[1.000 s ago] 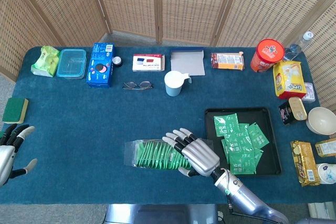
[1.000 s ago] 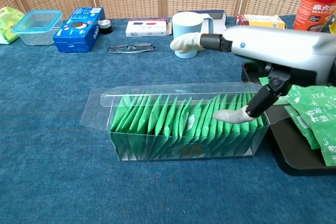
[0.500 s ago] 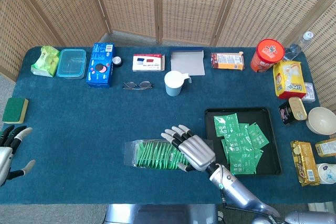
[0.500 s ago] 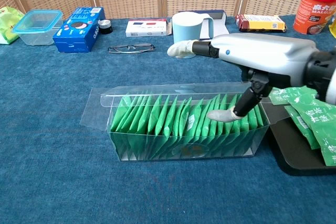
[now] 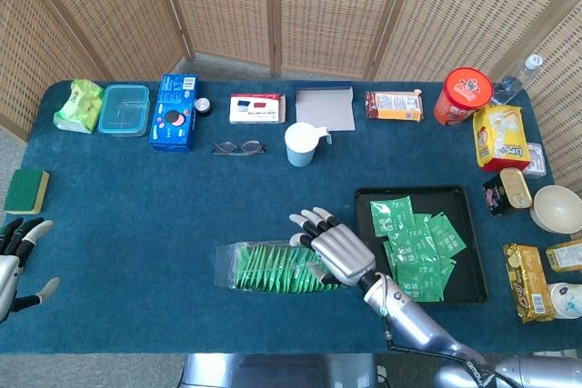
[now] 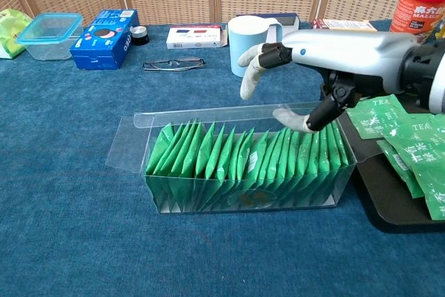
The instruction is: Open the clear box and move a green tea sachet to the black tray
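Sachets (image 6: 243, 165), green, stand upright in the open clear box (image 6: 236, 172) beneath the empty, spread right hand (image 6: 306, 67).

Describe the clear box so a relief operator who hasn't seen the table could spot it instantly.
On the blue table, look at the near edge, just left of the black tray. The clear box lies there lengthwise under the right hand, the only see-through container packed with upright green sachets.
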Tool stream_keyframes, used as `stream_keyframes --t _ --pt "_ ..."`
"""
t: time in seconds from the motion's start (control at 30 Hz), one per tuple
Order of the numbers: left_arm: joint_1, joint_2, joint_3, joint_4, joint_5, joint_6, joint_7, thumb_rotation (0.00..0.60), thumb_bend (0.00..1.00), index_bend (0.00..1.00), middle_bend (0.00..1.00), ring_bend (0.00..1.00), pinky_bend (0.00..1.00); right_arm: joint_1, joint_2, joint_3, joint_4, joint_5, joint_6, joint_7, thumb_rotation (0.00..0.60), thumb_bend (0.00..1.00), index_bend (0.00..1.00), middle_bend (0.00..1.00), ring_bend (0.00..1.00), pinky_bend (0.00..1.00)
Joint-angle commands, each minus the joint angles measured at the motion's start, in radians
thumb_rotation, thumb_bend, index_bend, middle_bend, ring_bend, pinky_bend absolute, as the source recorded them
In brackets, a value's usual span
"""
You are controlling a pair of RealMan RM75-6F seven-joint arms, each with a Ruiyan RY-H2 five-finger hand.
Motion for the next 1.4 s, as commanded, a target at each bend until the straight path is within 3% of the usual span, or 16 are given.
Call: stream_keyframes --t 0.03,0.23,0.57,0.93,1.4 --pt "0.000 -0.001 0.001 -0.001 0.002 0.000 0.002 0.600 0.22 0.12 0.11 0.00 0.22 0.019 0.020 0.007 -0.007 0.023 -0.016 0.009 0.600 0.54 0.33 0.00 0.00 0.00" --pt "0.000 0.000 0.002 -0.005 -0.002 -0.002 0.008 0.600 0.22 0.12 0.10 0.00 0.22 0.054 0.045 0.030 0.007 0.058 -0.041 0.047 0.600 0.58 0.43 0.01 0.03 0.00" --pt "-0.004 0.004 -0.001 -0.006 0.000 -0.002 0.001 0.600 0.22 0.12 0.09 0.00 0.22 0.122 0.053 0.063 0.070 0.164 -0.064 0.071 0.600 0.59 0.59 0.12 0.07 0.01" --pt "-0.001 -0.005 0.003 0.006 -0.001 -0.002 -0.011 0.600 0.22 0.12 0.09 0.00 0.22 0.208 0.067 0.067 0.107 0.343 -0.060 0.014 0.600 0.59 0.66 0.16 0.06 0.01" --pt "-0.002 -0.010 0.003 0.011 0.003 0.001 -0.015 0.600 0.22 0.11 0.08 0.00 0.22 0.247 0.097 0.048 0.094 0.403 -0.031 0.006 0.600 0.59 0.67 0.18 0.06 0.01"
